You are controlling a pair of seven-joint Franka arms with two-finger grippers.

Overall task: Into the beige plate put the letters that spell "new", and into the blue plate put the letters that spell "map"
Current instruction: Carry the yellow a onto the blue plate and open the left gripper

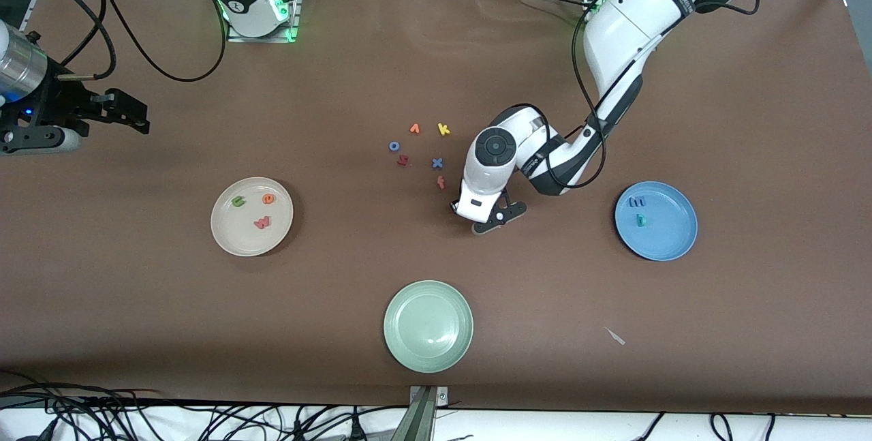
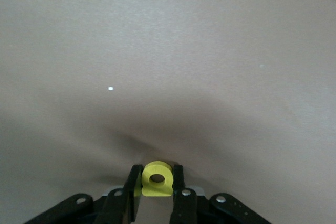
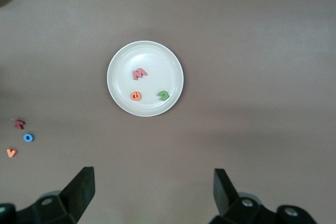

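Three plates (image 1: 235, 236), twelve foam letters (image 1: 437, 163), two grippers (image 1: 485, 220)

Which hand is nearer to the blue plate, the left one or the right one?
Left. The left hand is low at the table's middle, beside the loose letters, gripping the yellow a. The right hand waits at the right arm's end.

Pale green plate (image 1: 428, 326); stray letters (image 1: 422, 151) mid-table
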